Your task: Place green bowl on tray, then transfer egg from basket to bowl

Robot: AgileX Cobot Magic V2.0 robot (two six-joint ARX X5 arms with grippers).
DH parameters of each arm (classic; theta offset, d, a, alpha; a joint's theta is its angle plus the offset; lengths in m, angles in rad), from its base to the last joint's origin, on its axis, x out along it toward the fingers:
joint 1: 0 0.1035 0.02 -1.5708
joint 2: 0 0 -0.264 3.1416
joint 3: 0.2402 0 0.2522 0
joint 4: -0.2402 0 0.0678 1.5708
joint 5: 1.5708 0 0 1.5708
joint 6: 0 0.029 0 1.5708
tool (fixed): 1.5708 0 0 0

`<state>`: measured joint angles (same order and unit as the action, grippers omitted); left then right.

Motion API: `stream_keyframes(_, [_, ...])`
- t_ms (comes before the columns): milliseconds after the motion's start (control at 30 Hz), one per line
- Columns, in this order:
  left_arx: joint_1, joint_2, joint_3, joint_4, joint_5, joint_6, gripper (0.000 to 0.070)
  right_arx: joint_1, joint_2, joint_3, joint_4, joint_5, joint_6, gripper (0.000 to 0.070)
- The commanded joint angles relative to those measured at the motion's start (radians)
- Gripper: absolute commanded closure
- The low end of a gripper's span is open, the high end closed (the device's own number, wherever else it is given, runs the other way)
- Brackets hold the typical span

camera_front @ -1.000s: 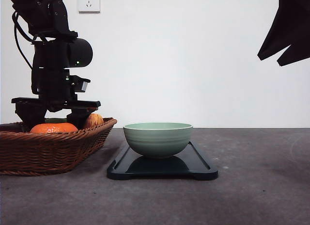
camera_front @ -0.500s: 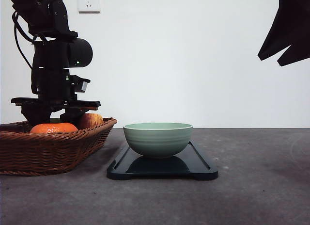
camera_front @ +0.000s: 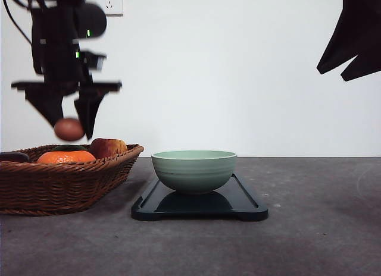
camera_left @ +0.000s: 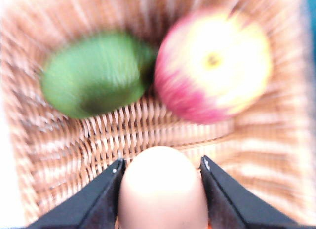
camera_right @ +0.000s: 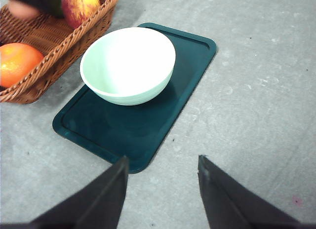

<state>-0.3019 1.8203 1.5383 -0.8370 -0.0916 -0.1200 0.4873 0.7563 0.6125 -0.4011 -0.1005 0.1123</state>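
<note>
Left end effector [camera_front: 69, 128] grips one brown egg [camera_front: 69, 129] between its two dark fingers, and it has risen from down among the fruit half a second ago to hang clear above the wicker basket [camera_front: 65, 184] at the left of the grey surface [camera_front: 309, 228]. That lift means the pick has succeeded and the carry rightward to the bowl is likely next. One green bowl [camera_front: 194, 169] already sits on one black tray [camera_front: 199, 203] just right of the basket, so the first step looks done. Left in the basket are one orange [camera_front: 65, 157], one red-yellow apple [camera_front: 107, 147], one green fruit [camera_left: 96, 73] and one dark purple item. Right end effector [camera_right: 162, 192] hovers with its fingers spread and nothing between them, high to the right of the tray.
</note>
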Motion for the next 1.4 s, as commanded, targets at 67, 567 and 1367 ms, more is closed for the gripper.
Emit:
stream_keyframes(67, [-0.039,-0.051,0.026,0.039,0.09,0.004,0.0489,0.006,0.007,0.005,0.011,0.005,0.012,0.0432])
stream_keyframes(567, [-0.269,-0.015,0.026,0.287,0.2,0.017,0.0489,0.006,0.007,0.005,0.003,0.004,0.012,0.0432])
stream_keyframes(1367, [-0.348,0.232,0.026,0.407,0.113,0.086,0.0488,0.006,0.007,0.005,0.003,0.0,0.012,0.0432])
